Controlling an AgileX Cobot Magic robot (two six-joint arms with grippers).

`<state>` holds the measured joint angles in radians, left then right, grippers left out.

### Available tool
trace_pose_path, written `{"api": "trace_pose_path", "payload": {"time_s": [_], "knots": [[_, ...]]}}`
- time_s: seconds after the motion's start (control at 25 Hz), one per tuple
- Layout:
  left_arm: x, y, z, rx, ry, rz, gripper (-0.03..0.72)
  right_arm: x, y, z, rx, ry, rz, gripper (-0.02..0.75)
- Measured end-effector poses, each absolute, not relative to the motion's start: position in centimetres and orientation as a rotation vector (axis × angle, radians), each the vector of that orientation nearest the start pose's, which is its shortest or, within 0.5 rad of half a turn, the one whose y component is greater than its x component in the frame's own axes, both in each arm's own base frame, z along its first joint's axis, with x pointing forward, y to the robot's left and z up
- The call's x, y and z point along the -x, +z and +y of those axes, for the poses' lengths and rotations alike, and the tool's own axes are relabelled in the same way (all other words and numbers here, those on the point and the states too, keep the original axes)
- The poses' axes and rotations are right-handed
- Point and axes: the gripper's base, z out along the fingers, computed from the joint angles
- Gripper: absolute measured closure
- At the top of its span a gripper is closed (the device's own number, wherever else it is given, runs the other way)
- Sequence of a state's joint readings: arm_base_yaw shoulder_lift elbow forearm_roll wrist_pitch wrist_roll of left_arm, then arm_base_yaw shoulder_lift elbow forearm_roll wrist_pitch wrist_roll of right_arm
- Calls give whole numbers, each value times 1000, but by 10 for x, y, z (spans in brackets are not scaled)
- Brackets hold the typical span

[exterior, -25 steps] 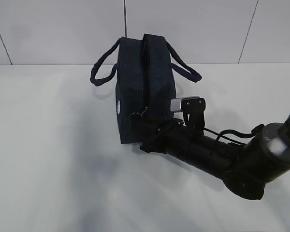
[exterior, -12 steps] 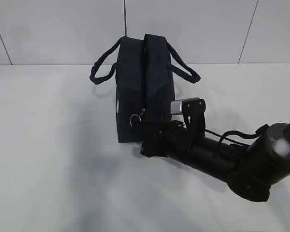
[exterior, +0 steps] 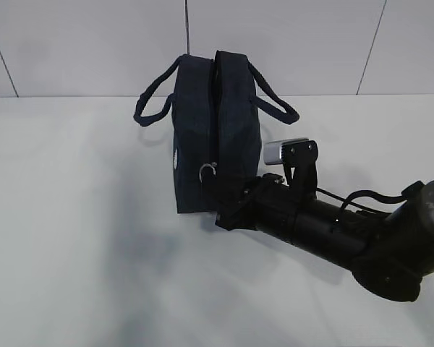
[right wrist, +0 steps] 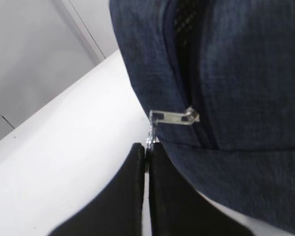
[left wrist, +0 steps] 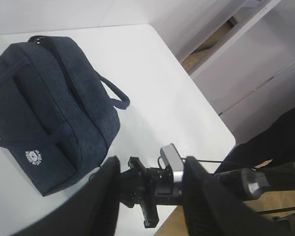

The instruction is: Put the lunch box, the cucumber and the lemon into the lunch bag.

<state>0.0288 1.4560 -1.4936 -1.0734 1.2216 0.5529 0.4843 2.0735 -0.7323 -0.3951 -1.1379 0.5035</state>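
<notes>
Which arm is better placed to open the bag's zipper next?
Right. The right gripper is shut on the ring pull at the lunch bag's near end; the left gripper hangs open above, apart from it.

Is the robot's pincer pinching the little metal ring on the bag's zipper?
Yes, in the right wrist view the right pincer is shut on the ring hanging from the zipper of the bag.

This looks like a robotics lab or test room rather than a home. A plain white bench (exterior: 79, 238) stands against a wall of large pale panels (exterior: 282, 43) with thin dark seams, and a black robot arm (exterior: 333, 235) carrying a small camera (exterior: 283, 152) reaches over it. The left wrist view shows a wood-toned floor (left wrist: 211, 49) and pale grey partitions (left wrist: 265, 64) beyond the bench edge.
</notes>
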Motion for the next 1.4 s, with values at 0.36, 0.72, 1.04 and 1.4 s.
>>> {"api": "trace_pose_path", "payload": {"time_s": [0.36, 0.72, 1.04, 1.4], "knots": [[-289, 425, -67, -426, -1118, 2142, 390, -297, 127, 190, 449, 824, 1814, 738], [-289, 425, -67, -426, -1118, 2143, 390, -295, 146, 187, 487, 770, 1818, 738], [-289, 422, -65, -438, -1075, 2169, 390, -300, 157, 187, 509, 705, 1823, 738], [-290, 409, -56, -472, -881, 2295, 390, -325, 181, 196, 548, 616, 1820, 738]]}}
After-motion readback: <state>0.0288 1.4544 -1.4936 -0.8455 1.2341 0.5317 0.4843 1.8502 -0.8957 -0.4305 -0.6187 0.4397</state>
